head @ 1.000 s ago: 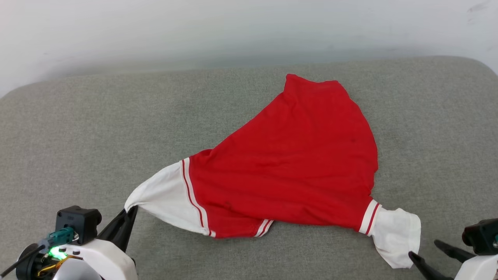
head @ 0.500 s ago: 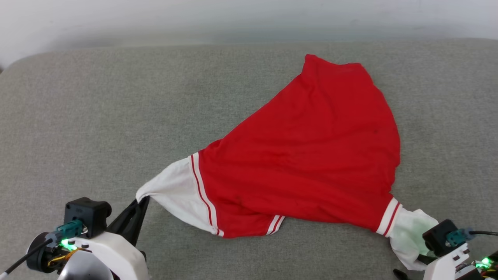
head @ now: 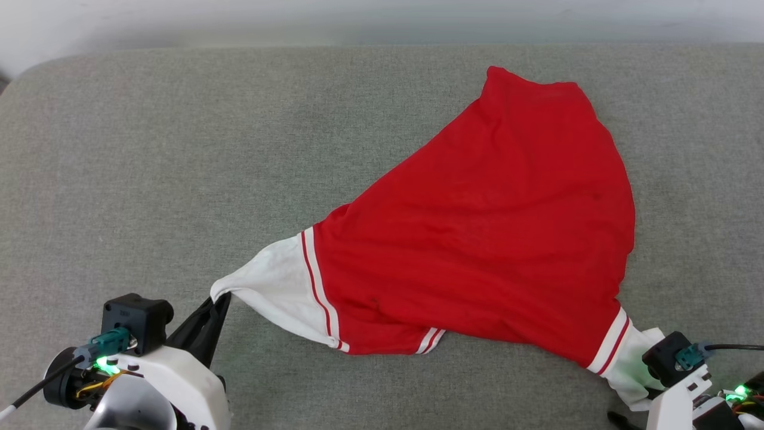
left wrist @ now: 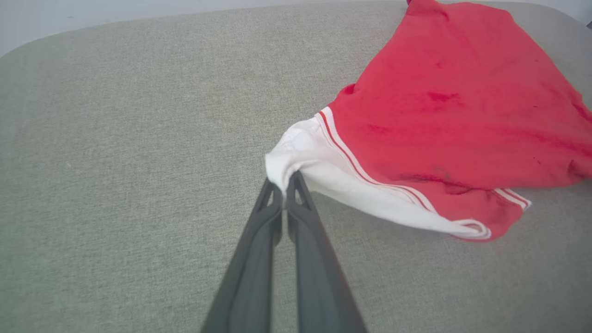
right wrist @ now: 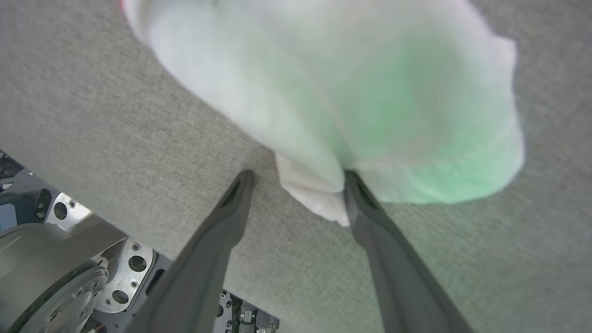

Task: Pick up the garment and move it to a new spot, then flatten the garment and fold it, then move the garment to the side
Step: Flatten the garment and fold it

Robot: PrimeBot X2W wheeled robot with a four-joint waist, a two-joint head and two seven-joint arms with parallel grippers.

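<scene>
My L gripper (left wrist: 283,181) pinches jersey (head: 477,239) sleeve; R gripper (right wrist: 296,178) wide, astride other sleeve. Jersey not flat, unfolded: most of task left.

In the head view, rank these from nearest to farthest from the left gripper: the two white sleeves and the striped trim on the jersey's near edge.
1. Left sleeve, pinched in the left gripper itself.
2. Striped trim, midway along the jersey's near edge.
3. Right sleeve, at the far right.

Perhaps a home: grey upholstered cushion (head: 179,149) against a pale wall (head: 239,18).
</scene>
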